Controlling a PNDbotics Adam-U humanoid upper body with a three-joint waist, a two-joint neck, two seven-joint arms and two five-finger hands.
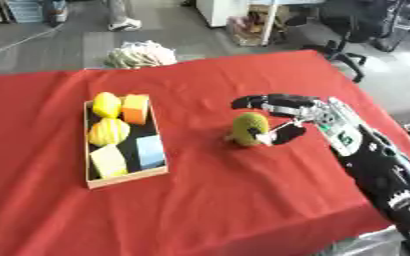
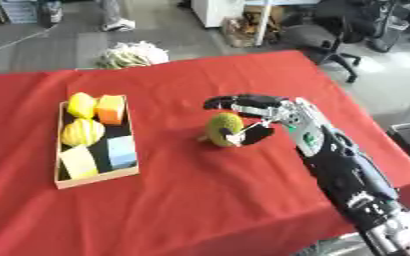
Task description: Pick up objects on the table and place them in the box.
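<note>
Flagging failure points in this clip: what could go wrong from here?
The right hand only partly surrounds the round yellow-green fruit, fingers above and thumb beside it, so it could roll or slip away. The shallow wooden box already holds five yellow, orange and blue items, leaving little room; the fruit might rest on them or tumble out.

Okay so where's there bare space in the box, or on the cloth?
The box is crowded; only a dark strip shows between its blocks. Free red cloth lies between the box and the green fruit, and across the near side. The right hand flanks the fruit.
</note>
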